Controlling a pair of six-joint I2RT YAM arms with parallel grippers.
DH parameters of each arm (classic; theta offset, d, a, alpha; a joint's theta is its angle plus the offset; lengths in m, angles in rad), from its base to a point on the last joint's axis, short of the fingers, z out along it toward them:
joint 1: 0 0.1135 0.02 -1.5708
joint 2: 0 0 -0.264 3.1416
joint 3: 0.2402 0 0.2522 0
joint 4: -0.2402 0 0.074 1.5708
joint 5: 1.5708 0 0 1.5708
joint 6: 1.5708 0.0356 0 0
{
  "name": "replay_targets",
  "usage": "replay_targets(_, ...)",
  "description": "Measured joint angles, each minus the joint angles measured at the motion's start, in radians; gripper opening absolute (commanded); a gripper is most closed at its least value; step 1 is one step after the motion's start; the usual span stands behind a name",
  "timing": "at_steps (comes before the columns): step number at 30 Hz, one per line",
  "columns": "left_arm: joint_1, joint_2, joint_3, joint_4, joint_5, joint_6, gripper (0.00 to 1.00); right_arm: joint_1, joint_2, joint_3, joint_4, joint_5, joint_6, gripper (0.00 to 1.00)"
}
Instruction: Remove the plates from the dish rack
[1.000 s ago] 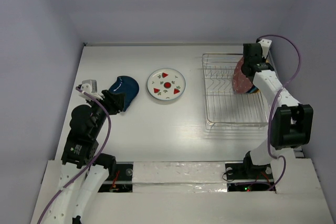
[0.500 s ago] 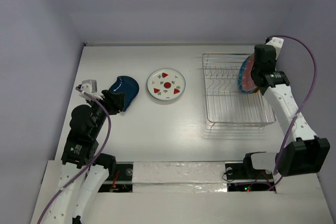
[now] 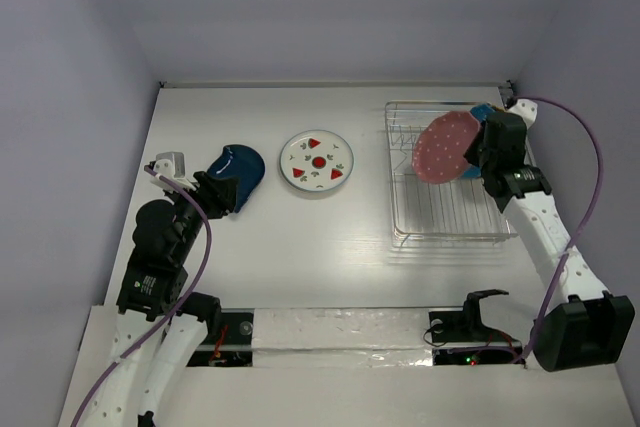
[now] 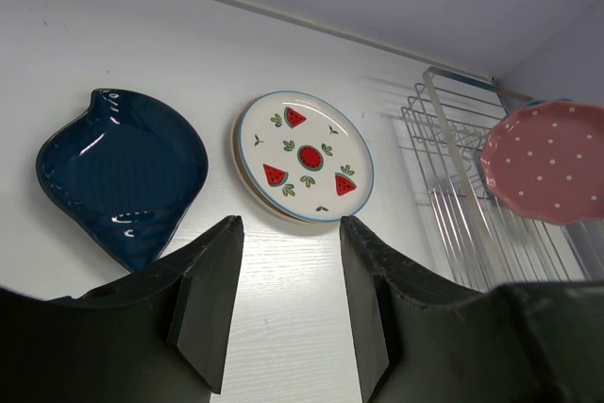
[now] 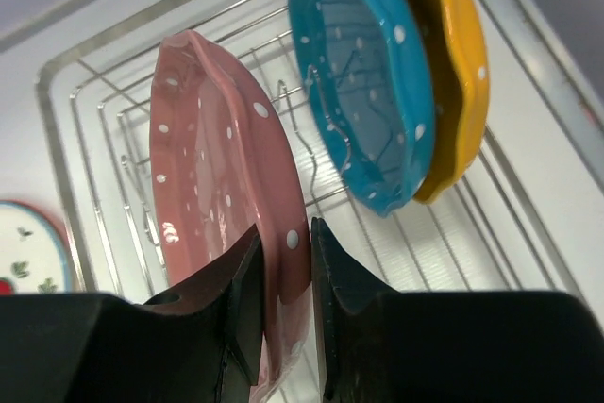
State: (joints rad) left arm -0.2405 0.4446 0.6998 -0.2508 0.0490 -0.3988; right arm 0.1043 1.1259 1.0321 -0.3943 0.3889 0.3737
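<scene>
My right gripper [image 5: 283, 257] is shut on the rim of the pink dotted plate [image 5: 222, 186] and holds it lifted above the silver dish rack [image 3: 405, 207]; from above the pink plate [image 3: 443, 147] faces left. The bright blue plate [image 5: 363, 92] and the yellow-orange plate [image 5: 448, 54] stand upright in the rack's far right end. The dark blue plate [image 3: 238, 169] and the white plate with red wedges [image 3: 317, 162] lie flat on the table, left of the rack. My left gripper [image 4: 283, 261] is open and empty, low over the table just near the dark blue plate [image 4: 123, 172].
The rack [image 5: 85, 129] fills the right of the table near the right wall. The white plate [image 4: 304, 156] lies between the dark blue plate and the rack. Bare table lies in front of both flat plates. A white ledge runs along the near edge [image 3: 340, 332].
My right gripper has lifted the pink plate out of the rack's prongs and swung it left, turning its dotted face toward the camera. The left arm has not moved.
</scene>
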Motion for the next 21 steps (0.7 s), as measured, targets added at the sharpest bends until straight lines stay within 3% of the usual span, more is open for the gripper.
replay_targets(7, 0.0, 0.0, 0.0, 0.0, 0.0, 0.0, 0.42, -0.001, -0.139, -0.106, 0.083, -0.159, 0.081, 0.0)
replay_targets(12, 0.0, 0.0, 0.0, 0.0, 0.0, 0.0, 0.42, 0.026, -0.177, -0.152, 0.241, -0.398, 0.162, 0.0)
replay_targets(21, 0.0, 0.0, 0.0, 0.0, -0.001, 0.0, 0.42, 0.436, 0.071, -0.152, 0.435, -0.549, 0.225, 0.0)
